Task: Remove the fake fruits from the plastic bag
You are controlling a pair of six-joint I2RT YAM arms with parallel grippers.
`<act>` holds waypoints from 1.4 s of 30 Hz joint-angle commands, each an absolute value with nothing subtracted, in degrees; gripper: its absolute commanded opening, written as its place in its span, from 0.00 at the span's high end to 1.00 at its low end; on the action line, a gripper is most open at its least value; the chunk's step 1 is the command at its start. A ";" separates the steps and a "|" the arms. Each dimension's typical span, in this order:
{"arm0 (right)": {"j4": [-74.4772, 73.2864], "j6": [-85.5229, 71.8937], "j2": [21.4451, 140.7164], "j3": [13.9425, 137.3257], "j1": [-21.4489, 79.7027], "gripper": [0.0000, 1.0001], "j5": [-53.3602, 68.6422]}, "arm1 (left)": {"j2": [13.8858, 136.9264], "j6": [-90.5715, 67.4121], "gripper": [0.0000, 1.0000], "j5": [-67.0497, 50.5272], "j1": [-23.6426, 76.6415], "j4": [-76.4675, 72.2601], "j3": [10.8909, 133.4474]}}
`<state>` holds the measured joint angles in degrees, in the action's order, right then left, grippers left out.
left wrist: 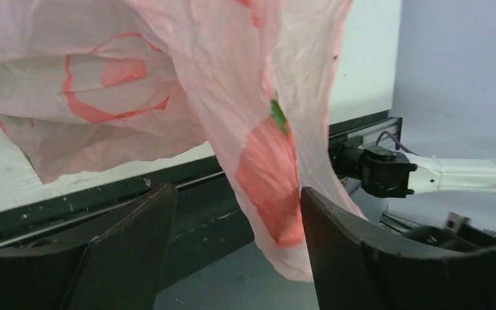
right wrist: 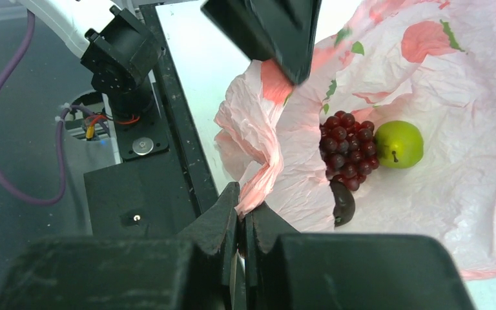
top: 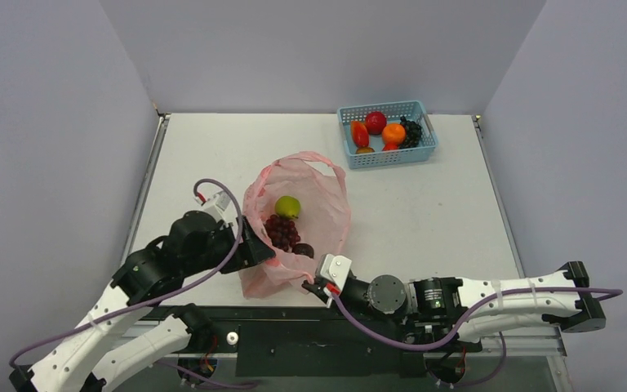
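Note:
The pink plastic bag [top: 326,214] lies open on the table's near half. Inside it rest a green apple [top: 287,206], a dark red grape bunch [top: 282,232] and a small dark round fruit [top: 304,250]. My right gripper [right wrist: 244,210] is shut on a pinch of the bag's near rim [right wrist: 265,181]; the right wrist view also shows the grapes [right wrist: 343,148], apple [right wrist: 398,144] and dark fruit [right wrist: 342,203]. At the bag's left side my left gripper [left wrist: 239,213] stands open. A loose fold of the bag [left wrist: 268,168] hangs between its fingers, against the right one.
A light blue mesh basket [top: 392,158] with red and orange fruits and dark grapes stands at the back right. The bag's near end stops just short of the table's front edge and the black rail [top: 294,322]. The white table [top: 424,220] is walled on three sides.

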<state>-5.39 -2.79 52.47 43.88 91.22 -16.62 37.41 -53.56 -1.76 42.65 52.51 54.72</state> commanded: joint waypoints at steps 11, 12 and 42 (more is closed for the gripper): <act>-7.17 5.01 57.63 50.35 99.31 1.00 -27.97 | 42.14 -62.07 0.92 -11.27 42.51 20.59 47.17; -6.09 5.60 59.82 49.22 102.59 1.00 -30.82 | 40.28 -62.68 1.00 -10.87 42.48 13.52 44.22; -14.62 -17.15 38.46 45.13 89.70 0.14 -11.73 | 18.18 -51.58 1.00 -12.32 42.11 19.51 28.34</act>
